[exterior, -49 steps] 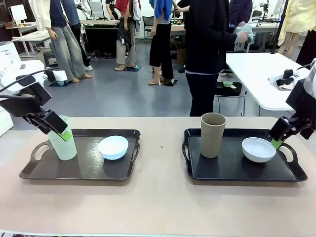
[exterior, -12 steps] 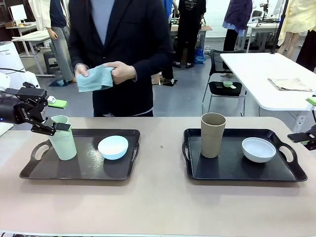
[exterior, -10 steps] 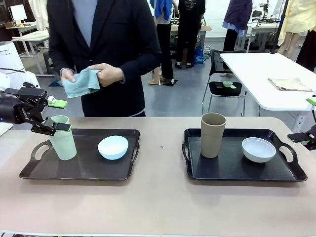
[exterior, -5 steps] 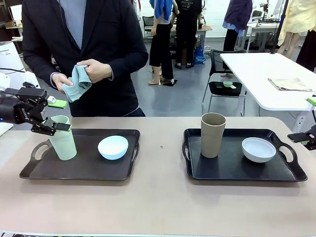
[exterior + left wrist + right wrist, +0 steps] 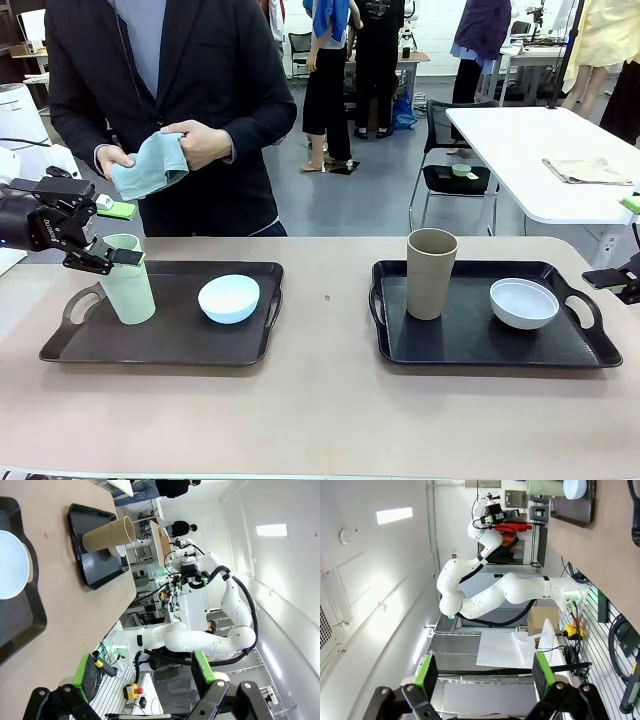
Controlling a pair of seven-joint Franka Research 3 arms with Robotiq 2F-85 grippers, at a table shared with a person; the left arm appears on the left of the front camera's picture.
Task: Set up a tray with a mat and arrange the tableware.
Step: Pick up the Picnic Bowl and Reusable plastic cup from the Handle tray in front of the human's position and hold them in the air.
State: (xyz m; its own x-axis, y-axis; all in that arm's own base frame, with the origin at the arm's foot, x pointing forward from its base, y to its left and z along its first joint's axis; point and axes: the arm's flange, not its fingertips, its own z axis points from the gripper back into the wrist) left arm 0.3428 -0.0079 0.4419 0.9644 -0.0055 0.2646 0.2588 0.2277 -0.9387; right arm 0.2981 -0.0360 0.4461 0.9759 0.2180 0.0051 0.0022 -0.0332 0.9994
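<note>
White rounded arm [image 5: 520, 590]; black left pincer [image 5: 120, 234], green pads [image 5: 117, 210], perhaps thin black cable [image 5: 25, 143].

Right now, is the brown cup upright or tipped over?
Upright. The brown cup stands on its narrow base on the right tray, open rim facing up, beside the white bowl.

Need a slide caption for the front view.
Person holds teal cloth behind two trays, each with cup and bowl.
</note>
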